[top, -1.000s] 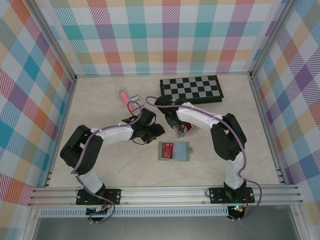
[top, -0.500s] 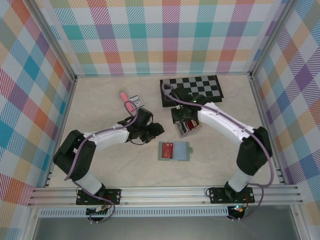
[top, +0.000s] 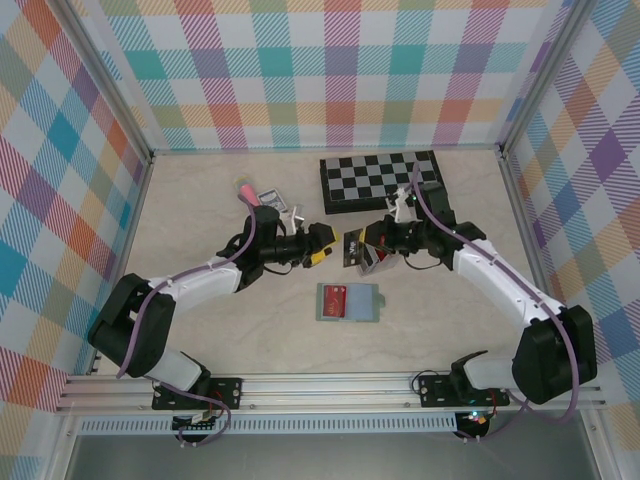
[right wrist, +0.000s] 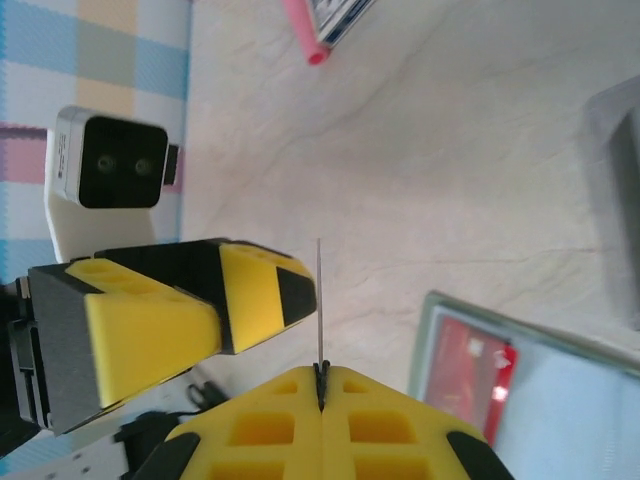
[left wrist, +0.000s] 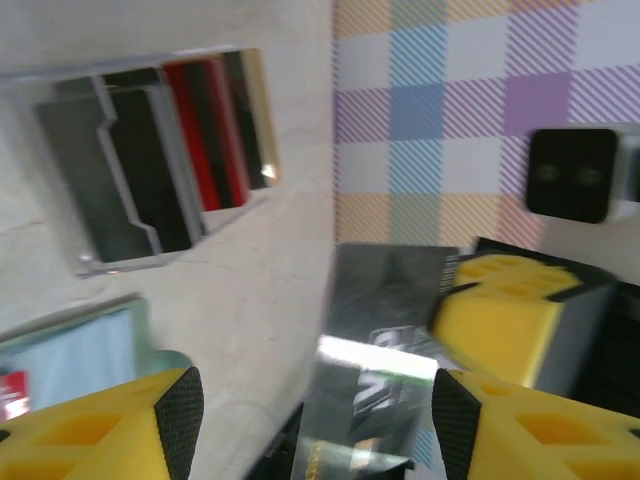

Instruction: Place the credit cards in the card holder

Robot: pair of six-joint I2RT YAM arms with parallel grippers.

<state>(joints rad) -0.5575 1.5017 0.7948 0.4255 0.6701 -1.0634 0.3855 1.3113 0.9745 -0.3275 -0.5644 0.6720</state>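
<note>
My right gripper (top: 352, 247) is shut on a black credit card (top: 349, 248), held above the table just left of the rack. In the right wrist view the card (right wrist: 320, 300) shows edge-on, sticking out of the shut gripper (right wrist: 321, 375). My left gripper (top: 322, 246) faces it, open. In the left wrist view the black card (left wrist: 385, 360) lies between my wide-apart left fingers (left wrist: 180, 420), with a gap on the left side. The sage-green card holder (top: 365, 303) lies open on the table with a red card (top: 335, 299) in it.
A pale slotted rack (top: 381, 259) with red and black cards (left wrist: 205, 135) stands beneath the right gripper. A chessboard (top: 380, 178) lies at the back. A pink pen (top: 246, 189) and a small packet (top: 273, 201) lie at the back left.
My right gripper has come away from the rack with the black card and turned to the left. My left gripper has moved up to it and opened wider.
</note>
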